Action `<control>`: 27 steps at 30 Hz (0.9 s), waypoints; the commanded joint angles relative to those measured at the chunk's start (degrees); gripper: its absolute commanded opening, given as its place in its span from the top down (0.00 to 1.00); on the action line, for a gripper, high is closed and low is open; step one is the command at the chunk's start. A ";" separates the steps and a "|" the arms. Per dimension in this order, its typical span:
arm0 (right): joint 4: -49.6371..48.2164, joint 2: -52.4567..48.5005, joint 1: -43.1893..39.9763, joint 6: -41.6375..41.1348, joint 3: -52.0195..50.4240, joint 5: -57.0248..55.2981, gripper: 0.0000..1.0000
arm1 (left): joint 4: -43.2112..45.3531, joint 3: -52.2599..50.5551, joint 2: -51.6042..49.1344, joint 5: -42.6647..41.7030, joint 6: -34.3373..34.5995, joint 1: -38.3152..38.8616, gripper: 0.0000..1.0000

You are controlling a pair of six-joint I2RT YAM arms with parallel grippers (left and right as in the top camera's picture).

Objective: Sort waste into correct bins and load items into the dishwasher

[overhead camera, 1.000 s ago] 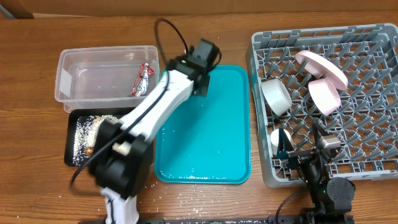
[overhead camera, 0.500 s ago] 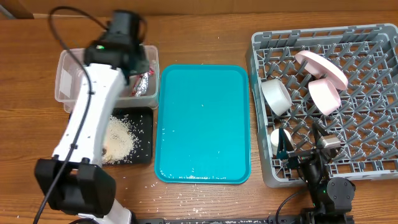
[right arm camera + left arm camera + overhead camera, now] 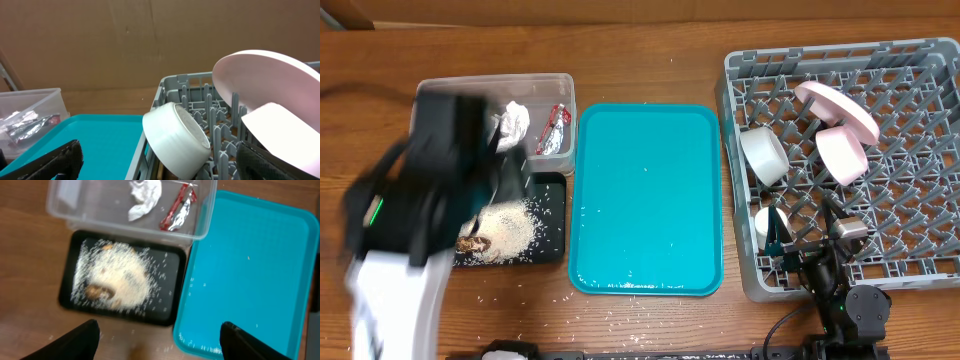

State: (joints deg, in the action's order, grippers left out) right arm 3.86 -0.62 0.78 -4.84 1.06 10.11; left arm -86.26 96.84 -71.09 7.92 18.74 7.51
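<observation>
The crumpled napkin (image 3: 145, 192) and the red-and-silver wrapper (image 3: 177, 212) lie inside the clear tub (image 3: 205, 210). Just below it, the black tray (image 3: 165, 305) holds a pile of rice crumbs (image 3: 120, 282) with brown bits. My left gripper (image 3: 160, 345) hangs open and empty above both bins; its arm (image 3: 430, 190) is a blur overhead. In the grey dish rack (image 3: 920, 60) stand a white bowl (image 3: 765, 155), a pink plate (image 3: 835, 108), a pink bowl (image 3: 843, 155) and a small cup (image 3: 770, 225). My right gripper (image 3: 165, 170) is open at the rack's front, facing the white bowl (image 3: 177, 137).
A large teal serving tray (image 3: 645, 200) lies between the bins and the rack, with a few stray crumbs on it. More crumbs are scattered on the wood near its front edge (image 3: 610, 315). A brown cardboard wall (image 3: 125, 45) rises behind the table.
My left arm swung from over the teal tray to the clear tub, opened and left the napkin there, then pulled back toward the front left. The right arm stayed put.
</observation>
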 commanded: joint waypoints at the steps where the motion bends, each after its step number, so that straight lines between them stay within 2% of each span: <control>1: -0.35 0.46 -0.15 0.20 -0.61 0.09 0.00 | -4.92 0.39 6.34 0.09 2.45 0.02 0.00; 5: -0.35 0.46 -0.15 0.20 -0.61 0.09 0.00 | -8.31 0.39 11.41 -2.01 2.49 0.02 0.00; 11: -0.35 0.46 -0.15 0.20 -0.61 0.09 0.00 | -10.54 0.39 12.72 -1.77 1.81 1.42 0.00; 13: -0.35 0.46 -0.15 0.20 -0.61 0.07 0.00 | -7.50 0.33 13.66 0.79 0.96 2.60 0.00; 15: -0.35 0.46 -0.15 0.20 -0.61 0.07 0.00 | -1.55 -0.55 14.64 1.57 -0.09 2.60 0.00; 18: -0.35 0.46 -0.15 0.20 -0.61 0.09 0.00 | 16.68 -8.52 19.58 -3.28 -7.26 2.54 0.00; 22: -0.35 0.46 -0.15 0.20 -0.61 0.09 0.00 | 37.00 -25.92 28.81 -9.03 -12.85 1.22 0.00; 23: -0.35 0.46 -0.15 0.20 -0.61 0.09 0.00 | 40.46 -29.83 30.86 -8.98 -13.03 1.05 0.00; 25: -0.35 0.46 -0.15 0.20 -0.61 0.09 0.00 | 51.15 -44.02 38.80 -8.61 -13.62 0.31 0.00; 27: -0.35 0.46 -0.15 0.20 -0.61 0.09 0.00 | 56.46 -51.71 43.54 -9.79 -13.00 -0.20 0.00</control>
State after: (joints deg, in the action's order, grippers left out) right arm 3.86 -0.62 0.78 -4.84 1.06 10.13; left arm -34.57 55.00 -33.89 0.54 7.46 8.34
